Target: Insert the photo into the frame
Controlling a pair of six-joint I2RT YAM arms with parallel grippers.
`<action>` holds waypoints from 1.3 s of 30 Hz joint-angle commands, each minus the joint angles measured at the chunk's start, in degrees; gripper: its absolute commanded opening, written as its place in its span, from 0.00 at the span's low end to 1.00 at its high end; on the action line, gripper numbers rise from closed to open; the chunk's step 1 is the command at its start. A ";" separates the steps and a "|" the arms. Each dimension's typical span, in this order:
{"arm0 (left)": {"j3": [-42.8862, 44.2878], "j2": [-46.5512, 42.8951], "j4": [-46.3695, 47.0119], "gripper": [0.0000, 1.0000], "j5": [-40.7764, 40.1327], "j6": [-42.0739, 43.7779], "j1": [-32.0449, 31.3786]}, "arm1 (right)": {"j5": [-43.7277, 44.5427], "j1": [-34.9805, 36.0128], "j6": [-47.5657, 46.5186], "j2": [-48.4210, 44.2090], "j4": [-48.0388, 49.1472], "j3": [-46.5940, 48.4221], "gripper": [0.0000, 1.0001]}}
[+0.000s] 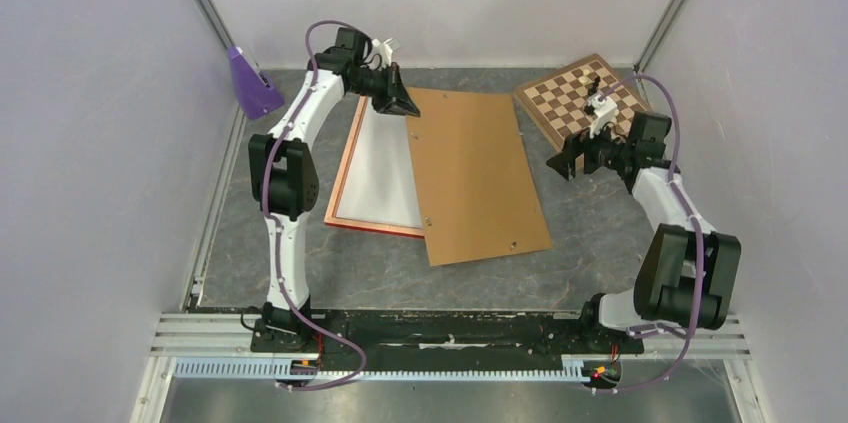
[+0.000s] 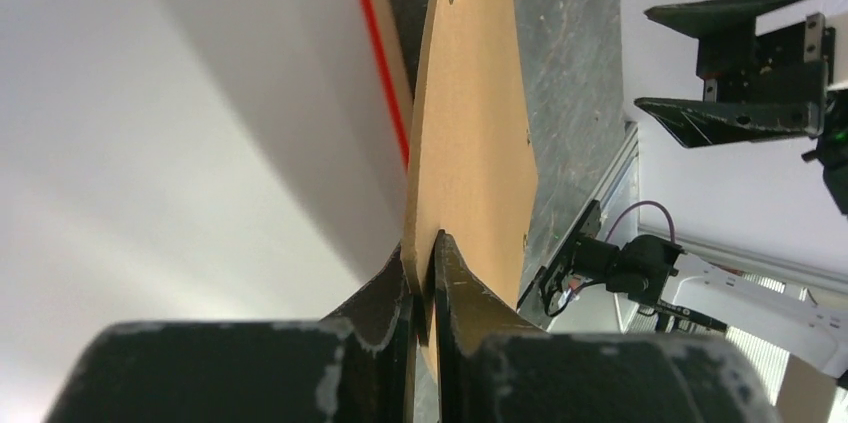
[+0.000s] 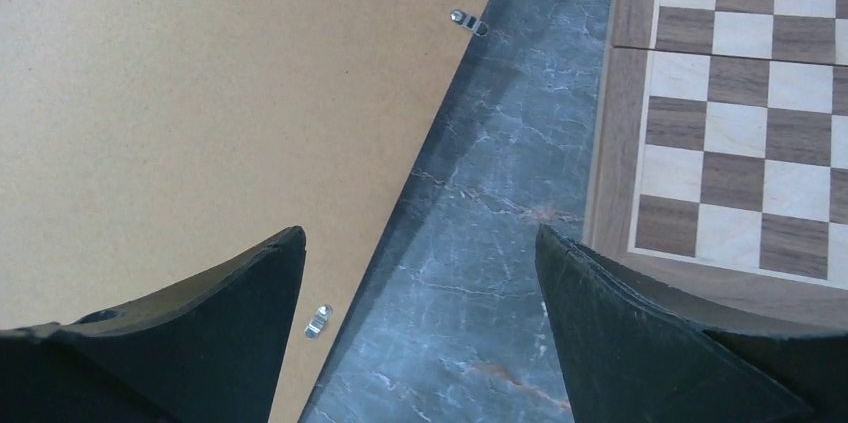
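Partly done — white-backed photo (image 1: 378, 171) lies in thin orange-red frame (image 1: 343, 165); left gripper (image 2: 430, 243) clamps unseated brown backing board (image 1: 480, 178) at its far corner, right gripper (image 3: 420, 243) wide, empty.

Grey marbled bench (image 1: 400, 283), orange-red frame (image 1: 341, 171) lying flat, photo (image 1: 380, 168) white side up inside it, brown backing board (image 1: 480, 178) overlapping their right side, left gripper (image 1: 402, 105) at the board's far-left corner, right gripper (image 1: 562, 158) spread wide near a chessboard (image 1: 575, 98).
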 commanded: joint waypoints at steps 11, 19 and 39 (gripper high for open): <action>5.62 1.78 -14.64 0.02 -10.43 26.34 4.87 | 21.33 13.68 7.75 -3.22 24.78 -10.17 0.82; 3.54 2.99 -16.10 0.02 -15.95 33.08 6.26 | 31.38 24.61 3.43 5.77 27.13 -3.78 0.77; -3.02 4.97 -9.20 0.02 -18.56 37.29 7.61 | 40.86 31.09 -2.70 16.02 26.93 2.05 0.74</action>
